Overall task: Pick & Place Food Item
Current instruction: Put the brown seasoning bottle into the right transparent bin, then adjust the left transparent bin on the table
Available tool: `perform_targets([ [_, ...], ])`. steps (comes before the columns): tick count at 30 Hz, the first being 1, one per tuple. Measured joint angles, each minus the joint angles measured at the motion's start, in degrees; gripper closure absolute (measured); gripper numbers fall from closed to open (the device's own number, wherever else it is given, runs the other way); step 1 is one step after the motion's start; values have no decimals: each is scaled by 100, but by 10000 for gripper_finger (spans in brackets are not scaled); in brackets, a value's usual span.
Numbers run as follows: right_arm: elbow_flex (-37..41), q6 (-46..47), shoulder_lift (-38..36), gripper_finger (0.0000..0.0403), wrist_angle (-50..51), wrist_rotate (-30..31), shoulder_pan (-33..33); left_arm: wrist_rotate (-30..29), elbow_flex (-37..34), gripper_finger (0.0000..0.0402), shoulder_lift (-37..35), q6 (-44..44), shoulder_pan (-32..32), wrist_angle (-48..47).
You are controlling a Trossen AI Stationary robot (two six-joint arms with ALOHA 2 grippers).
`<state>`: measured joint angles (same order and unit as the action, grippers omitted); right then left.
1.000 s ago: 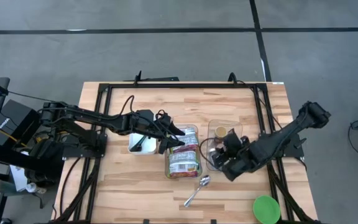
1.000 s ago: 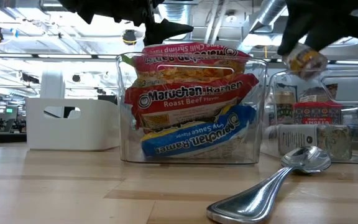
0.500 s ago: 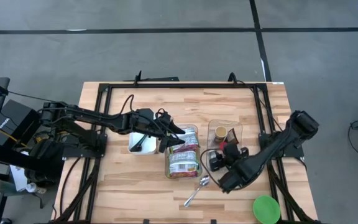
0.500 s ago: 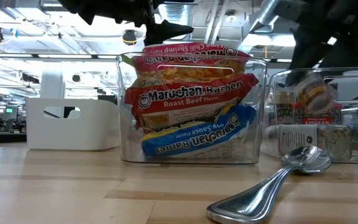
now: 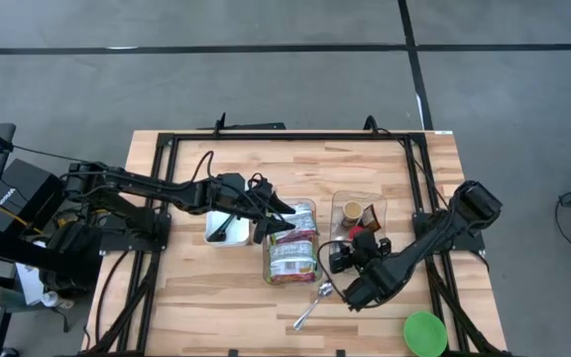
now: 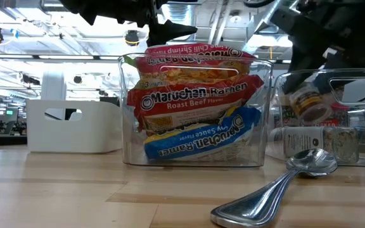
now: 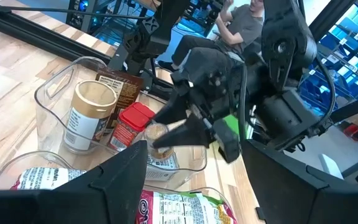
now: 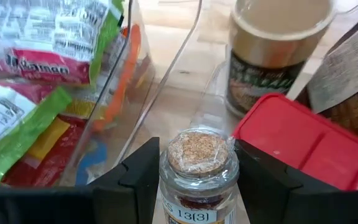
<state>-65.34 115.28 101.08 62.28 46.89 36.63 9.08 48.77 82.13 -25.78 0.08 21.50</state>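
A small glass jar with a cork top (image 8: 197, 155) sits between the fingers of my right gripper (image 8: 199, 186), which is shut on it. In the low view the jar (image 6: 309, 101) hangs tilted inside the clear spice bin (image 6: 334, 136). From above, my right gripper (image 5: 345, 263) is at the near left corner of that bin (image 5: 358, 223). My left gripper (image 5: 278, 220) hovers open over the clear bin of ramen packets (image 5: 290, 248), touching nothing. My right gripper pinches the jar's glass body (image 8: 166, 186) between its two fingers, just below the neck. The fingers lie along the jar and slant down from the table's near right. The jar is lifted clear and tilted, its cork top (image 6: 296, 95) pointing back toward the wrist.
The spice bin holds a tan-lidded jar (image 8: 272, 56), a red-lidded container (image 8: 303, 146) and a brown packet. A spoon (image 5: 315, 302) lies near the front edge, a green lid (image 5: 425, 332) at the near right, and a white bin (image 5: 224, 226) left of the ramen.
My right gripper has gone down with the jar, rolling as it went. The jar now hangs lower, inside the spice bin, and stays clear of the table.
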Motion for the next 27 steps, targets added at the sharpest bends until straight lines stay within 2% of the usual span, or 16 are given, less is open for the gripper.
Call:
perform_targets([
  [13,-2,-20,131,225,-152,64,-43,0,0,142,0,0,0,11],
  [27,2,-26,140,169,-57,-65,-38,0,0,142,0,0,0,17],
])
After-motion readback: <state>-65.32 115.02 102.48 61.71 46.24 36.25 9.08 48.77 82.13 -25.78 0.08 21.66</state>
